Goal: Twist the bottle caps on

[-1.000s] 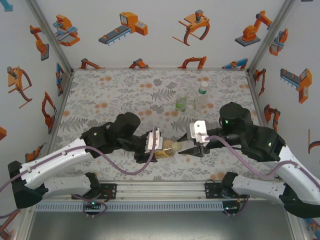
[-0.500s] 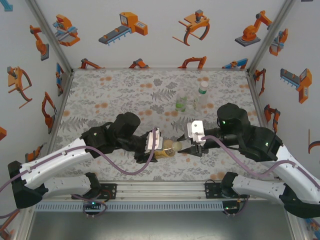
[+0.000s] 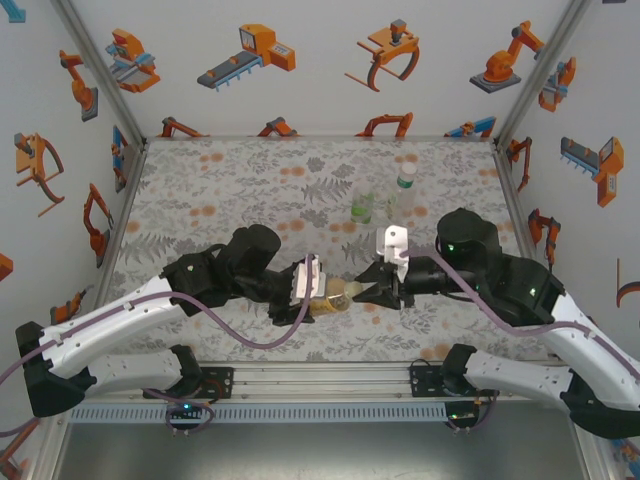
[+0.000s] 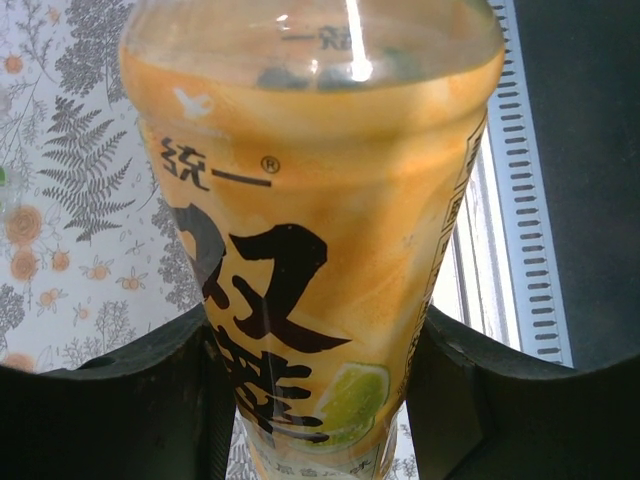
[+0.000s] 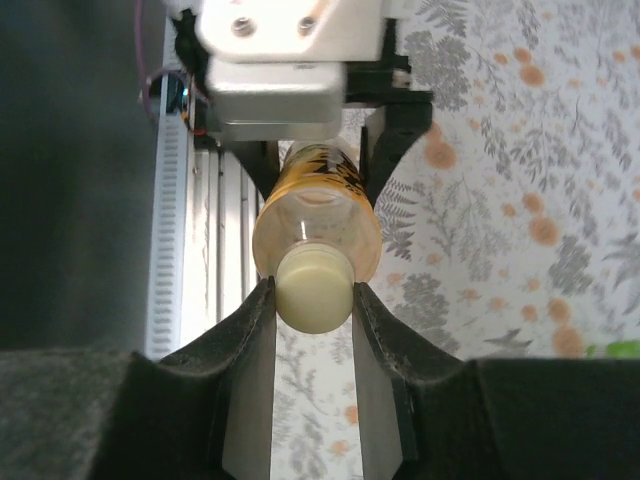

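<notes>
Amber bottle (image 3: 338,296) is held tilted, cap end up, over the near middle of the table (image 3: 230,190), clamped at its label by the left gripper (image 3: 303,292), while the right gripper (image 3: 372,290), slightly parted a moment ago, has now pinched the pale cap (image 5: 313,287) on its mouth, so twisting can probably begin.

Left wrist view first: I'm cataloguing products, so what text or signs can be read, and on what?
"统一" with a ® sign: yellow label of the amber bottle.
"双": large, black, same label; the character below is cut off.
Small print at the label's foot: blurred.
On the green label, top view: too small.
On the pale cap: none.
</notes>
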Tool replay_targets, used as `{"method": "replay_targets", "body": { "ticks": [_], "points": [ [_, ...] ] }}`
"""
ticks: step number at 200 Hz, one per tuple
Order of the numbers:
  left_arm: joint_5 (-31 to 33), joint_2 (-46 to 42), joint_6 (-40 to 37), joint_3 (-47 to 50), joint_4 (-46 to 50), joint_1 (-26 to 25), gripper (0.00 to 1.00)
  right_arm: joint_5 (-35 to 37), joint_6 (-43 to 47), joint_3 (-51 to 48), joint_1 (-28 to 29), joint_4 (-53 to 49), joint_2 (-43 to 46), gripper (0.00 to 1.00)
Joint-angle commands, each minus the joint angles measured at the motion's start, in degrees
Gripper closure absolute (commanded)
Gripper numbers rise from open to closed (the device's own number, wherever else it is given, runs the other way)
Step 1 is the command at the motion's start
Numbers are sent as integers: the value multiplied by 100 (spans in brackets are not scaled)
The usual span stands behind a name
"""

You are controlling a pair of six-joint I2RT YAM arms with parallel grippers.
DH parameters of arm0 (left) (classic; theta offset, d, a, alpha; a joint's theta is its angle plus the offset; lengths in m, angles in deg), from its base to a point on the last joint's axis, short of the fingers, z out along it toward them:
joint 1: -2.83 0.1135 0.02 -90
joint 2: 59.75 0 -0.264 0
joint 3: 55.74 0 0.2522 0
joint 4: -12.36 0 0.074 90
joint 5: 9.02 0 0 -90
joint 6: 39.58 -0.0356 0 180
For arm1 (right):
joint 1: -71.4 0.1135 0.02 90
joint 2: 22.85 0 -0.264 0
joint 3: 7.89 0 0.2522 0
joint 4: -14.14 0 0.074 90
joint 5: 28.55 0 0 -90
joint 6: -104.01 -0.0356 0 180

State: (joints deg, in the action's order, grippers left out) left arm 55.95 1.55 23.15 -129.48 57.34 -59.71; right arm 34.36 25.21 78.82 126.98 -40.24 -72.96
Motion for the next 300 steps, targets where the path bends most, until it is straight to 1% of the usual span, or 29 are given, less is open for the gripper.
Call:
{"method": "replay_targets", "body": {
  "ticks": [1, 16, 30, 51, 71, 90, 104, 124, 134, 138, 156, 168, 185, 212, 242, 281, 289, 300],
  "points": [
    [298, -66, 90, -12, -437, -8, 100, 946, -2166, -309, 15, 681, 64, 100],
    [553, -52, 81, 39, -527, -12, 100, 1549, -3563, -433, 9, 753, 63, 100],
    [782, -26, 87, 69, -597, -8, 100, 2117, -5012, -361, 8, 422, -61, 100],
    [1030, 52, 86, 76, -655, -8, 100, 2435, -6791, -176, 15, -176, -323, 100],
    [1166, 155, 80, 42, -687, -8, 100, 2689, -8629, -417, 13, -415, -304, 100],
    [1186, 230, 51, 26, -713, -9, 100, 2620, -9447, -932, 15, 344, -137, 100],
    [1181, 281, 45, 14, -744, -11, 100, 2647, -9560, -1060, 19, 642, -117, 100],
    [1142, 308, 11, -9, -736, -12, 100, 2708, -9003, -725, 24, 308, -258, 100],
    [1088, 305, -16, -21, -707, -12, 100, 2756, -8538, -454, 16, 48, -325, 84],
    [1072, 303, -31, -17, -698, -11, 100, 2769, -8412, -355, 23, -37, -345, 80],
    [961, 268, -77, -1, -664, -5, 100, 2849, -7267, 20, 22, -290, -326, 61],
    [848, 246, -110, -1, -628, -8, 100, 2825, -6581, 108, 17, -204, -235, 52],
    [670, 220, -138, -16, -575, -9, 100, 2693, -5551, 124, 19, 39, -50, 45],
    [282, 137, -156, 7, -565, -11, 100, 2117, -3718, 79, 24, 473, 184, 43],
    [-87, 41, -79, 0, -547, -12, 100, 1227, -2034, 256, 22, 496, 168, 44],
    [-212, -83, -8, -18, -467, -5, 100, -390, 155, 447, 18, 83, 4, 44],
    [-227, -111, 9, -7, -459, -12, 100, -599, 549, 522, 22, -123, -76, 43],
    [-238, -148, 24, -5, -447, -12, 100, -718, 852, 654, 16, -356, -187, 43]
  ]
}}
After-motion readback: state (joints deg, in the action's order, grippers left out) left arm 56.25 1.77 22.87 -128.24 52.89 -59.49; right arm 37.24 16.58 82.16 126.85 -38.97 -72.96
